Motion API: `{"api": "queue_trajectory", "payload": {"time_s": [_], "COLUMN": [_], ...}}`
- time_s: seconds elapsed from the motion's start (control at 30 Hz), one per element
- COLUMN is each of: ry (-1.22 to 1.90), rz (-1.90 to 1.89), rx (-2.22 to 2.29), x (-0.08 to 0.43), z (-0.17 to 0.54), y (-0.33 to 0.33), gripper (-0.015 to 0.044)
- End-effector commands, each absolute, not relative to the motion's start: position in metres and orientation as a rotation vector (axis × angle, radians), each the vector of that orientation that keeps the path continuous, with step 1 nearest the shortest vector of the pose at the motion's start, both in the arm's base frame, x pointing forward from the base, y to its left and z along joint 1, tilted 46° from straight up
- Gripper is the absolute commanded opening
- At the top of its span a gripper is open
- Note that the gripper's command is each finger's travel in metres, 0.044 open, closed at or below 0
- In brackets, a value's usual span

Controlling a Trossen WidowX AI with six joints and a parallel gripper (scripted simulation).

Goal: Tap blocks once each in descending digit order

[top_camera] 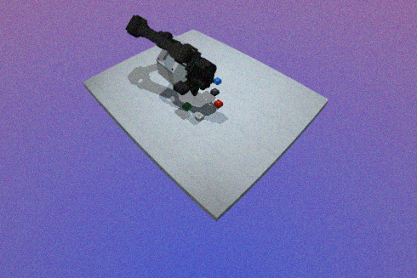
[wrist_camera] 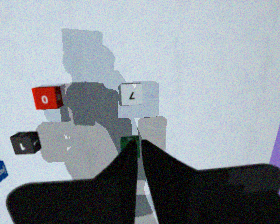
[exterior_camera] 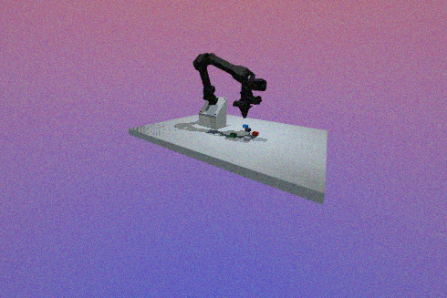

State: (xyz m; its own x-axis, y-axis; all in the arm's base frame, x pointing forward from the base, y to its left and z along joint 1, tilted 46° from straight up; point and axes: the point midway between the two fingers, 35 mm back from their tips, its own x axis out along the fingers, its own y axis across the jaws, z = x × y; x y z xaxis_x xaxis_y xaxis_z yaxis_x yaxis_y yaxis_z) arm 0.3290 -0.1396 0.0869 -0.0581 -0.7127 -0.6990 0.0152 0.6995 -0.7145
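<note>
Pincer (wrist_camera: 138,150): closed tip to tip, nothing gripped; it is held above the table (top_camera: 255,149), apparently clear of the blocks.
Green block (wrist_camera: 129,142): directly beneath the tips, mostly hidden behind them; digit not readable.
White block (wrist_camera: 131,93): just beyond the tips, digit 7 readable, likely an early target.
Black block (wrist_camera: 25,143): off to the left, digit 1.
Red block (wrist_camera: 46,98): less far left and beyond, digit 0, judged last.
Blue block (wrist_camera: 2,171): at the left edge, cut off.

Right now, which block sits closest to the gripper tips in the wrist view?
The green block. It shows right at the shut gripper tips, partly hidden by them, while the white, red, black and blue blocks lie farther off.
</note>
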Motion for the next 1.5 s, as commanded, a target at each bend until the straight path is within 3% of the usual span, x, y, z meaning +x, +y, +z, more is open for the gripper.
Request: {"api": "queue_trajectory", "payload": {"time_s": [0.0,0.17,0.33,0.5,1.47], "ry": [1.537,1.539,1.539,1.538,1.539], "rz": [-0.656,-0.656,-0.654,-0.657,-0.659], "rx": [-0.600,-0.600,-0.598,-0.602,-0.604], "x": [0.293,0.255,0.256,0.250,0.247], "z": [0.082,0.075,0.067,0.021,-0.002], "y": [-0.131,-0.125,-0.132,-0.181,-0.204], "gripper": [0.0020,0.0020,0.0020,0.0020,0.0020]}}
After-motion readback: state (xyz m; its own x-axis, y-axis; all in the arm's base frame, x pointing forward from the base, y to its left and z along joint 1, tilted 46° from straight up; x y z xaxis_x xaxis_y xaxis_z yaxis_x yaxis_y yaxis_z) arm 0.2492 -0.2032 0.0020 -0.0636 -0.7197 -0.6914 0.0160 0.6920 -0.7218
